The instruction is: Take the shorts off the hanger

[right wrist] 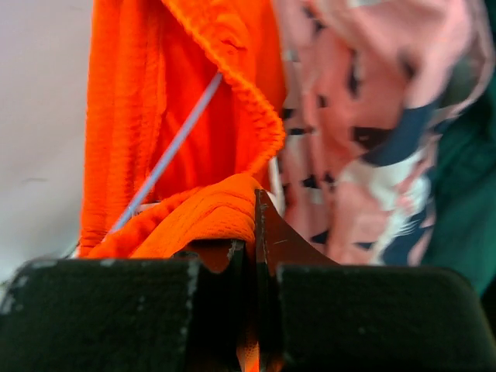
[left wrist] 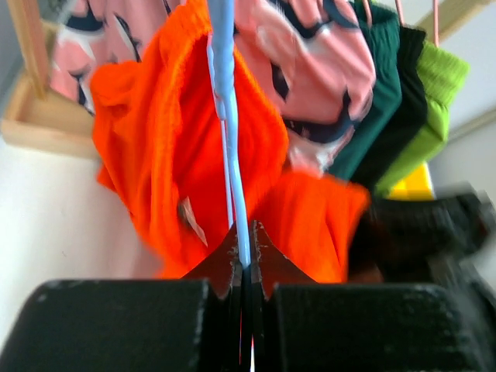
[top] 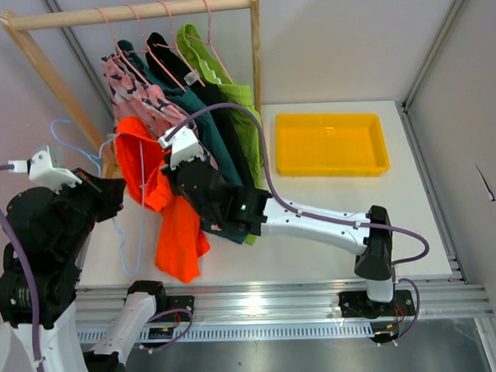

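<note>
Shorts (right wrist: 155, 116), orange, clenched in right end effector (right wrist: 256, 231); blue hanger (left wrist: 224, 77) in left end effector (left wrist: 245, 249).

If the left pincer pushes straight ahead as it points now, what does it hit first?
Most likely the orange shorts, draped on the blue hanger the left pincer clamps; pink shorts look farther back, depth unclear.

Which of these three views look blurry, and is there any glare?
Top view: sharp, with glare on the metal rail. Left wrist view: the blue hanger is fairly crisp, the black arm at right smeared. Right wrist view: the pink shorts are soft, the orange shorts sharper.
</note>
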`<state>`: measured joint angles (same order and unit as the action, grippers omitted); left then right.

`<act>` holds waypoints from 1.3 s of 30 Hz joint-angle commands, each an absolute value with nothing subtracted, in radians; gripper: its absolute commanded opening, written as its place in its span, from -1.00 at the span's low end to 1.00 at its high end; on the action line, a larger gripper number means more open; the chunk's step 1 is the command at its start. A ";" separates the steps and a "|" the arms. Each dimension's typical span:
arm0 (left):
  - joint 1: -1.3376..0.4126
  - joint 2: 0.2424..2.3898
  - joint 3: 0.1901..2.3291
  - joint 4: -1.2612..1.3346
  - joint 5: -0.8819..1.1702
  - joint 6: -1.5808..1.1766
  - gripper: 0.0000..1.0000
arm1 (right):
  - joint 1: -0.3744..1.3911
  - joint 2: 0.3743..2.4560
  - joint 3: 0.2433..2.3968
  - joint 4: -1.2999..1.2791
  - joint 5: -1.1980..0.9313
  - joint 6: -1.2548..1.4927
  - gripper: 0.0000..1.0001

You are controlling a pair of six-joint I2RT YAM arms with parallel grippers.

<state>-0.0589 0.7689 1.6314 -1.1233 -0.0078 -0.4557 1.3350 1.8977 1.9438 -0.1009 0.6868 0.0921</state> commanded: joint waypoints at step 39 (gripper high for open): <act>-0.061 0.634 1.637 -1.463 0.776 -0.514 -1.00 | 1.355 1.015 1.690 -0.106 1.111 -0.294 -1.00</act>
